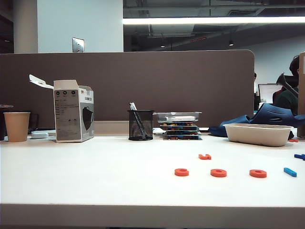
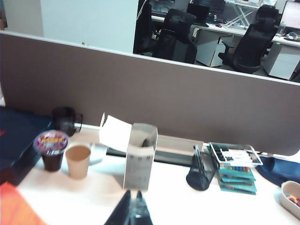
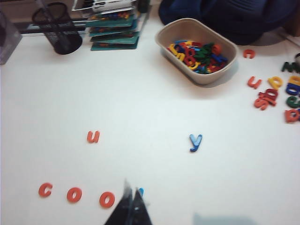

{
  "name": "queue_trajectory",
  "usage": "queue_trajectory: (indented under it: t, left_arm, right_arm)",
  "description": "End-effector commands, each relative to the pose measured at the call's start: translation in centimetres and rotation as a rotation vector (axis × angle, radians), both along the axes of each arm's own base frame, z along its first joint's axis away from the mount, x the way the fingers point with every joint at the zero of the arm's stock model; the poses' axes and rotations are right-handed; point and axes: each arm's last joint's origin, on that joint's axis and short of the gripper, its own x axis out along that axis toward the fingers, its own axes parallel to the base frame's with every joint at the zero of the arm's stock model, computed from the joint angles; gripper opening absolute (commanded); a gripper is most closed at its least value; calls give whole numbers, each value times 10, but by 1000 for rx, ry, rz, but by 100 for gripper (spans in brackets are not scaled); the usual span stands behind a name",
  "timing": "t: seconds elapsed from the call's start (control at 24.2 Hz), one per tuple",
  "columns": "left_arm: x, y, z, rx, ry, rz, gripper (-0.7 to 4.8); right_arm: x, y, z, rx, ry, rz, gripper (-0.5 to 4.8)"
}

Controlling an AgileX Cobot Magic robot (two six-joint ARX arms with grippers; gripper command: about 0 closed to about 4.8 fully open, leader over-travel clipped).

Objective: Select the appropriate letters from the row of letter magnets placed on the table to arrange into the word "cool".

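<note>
On the white table [image 1: 95, 171] three orange-red ring-like letters lie in a line: a c [image 3: 45, 190] [image 1: 181, 172], an o [image 3: 74, 194] [image 1: 218, 172] and a second o [image 3: 107, 199] [image 1: 258, 173]. The bright-blue bar [image 1: 289, 172] ends the line; in the right wrist view only its tip [image 3: 141, 191] shows beside my right gripper [image 3: 132, 190]. That gripper hangs above it, shut and holding nothing. My left gripper [image 2: 133, 193] is shut and empty, facing the white box [image 2: 140, 154]. Neither gripper shows in the exterior view.
An orange u [image 3: 93, 136] and a blue y [image 3: 195, 142] lie behind the line. A beige tray [image 3: 164, 33] holds several letters, with more loose ones [image 3: 272, 93] beside it. At the back stand a paper cup [image 1: 16, 126], a mesh pen holder [image 1: 140, 125] and stacked cases [image 1: 180, 130].
</note>
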Motion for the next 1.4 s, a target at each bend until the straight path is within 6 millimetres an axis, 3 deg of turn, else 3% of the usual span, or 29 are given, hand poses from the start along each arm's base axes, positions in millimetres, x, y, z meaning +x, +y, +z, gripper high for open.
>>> queue_trajectory:
  t: [0.04,0.37,0.45,0.74,0.95,1.03,1.24,1.4]
  left_arm:
    - [-32,0,-21,-3,-27,3,-5]
    - [-82,-1,-99,10,-72,-32,-5]
    - [-88,-2,-120,9,-70,-84,-5]
    - [-83,-3,-168,-6,-42,-120,-5]
    - [-72,-4,-197,-3,-115,-143,-5]
    - [-50,-5,-216,-4,-94,-179,-5]
    - [-22,-5,-242,14,-164,-179,-5]
    - [5,-5,-280,27,-261,-175,-5]
  right_arm:
    - [-17,2,-12,6,-69,0,-6]
    - [-28,5,-56,18,-187,57,-6]
    - [-34,6,-65,21,-222,59,-6]
    - [-43,12,-76,32,-288,102,-6]
    - [-43,12,-88,60,-364,47,-6]
    - [-37,12,-107,54,-388,23,-6]
    - [-25,11,-139,36,-383,0,-6]
    - [-16,11,-165,-32,-445,8,-6]
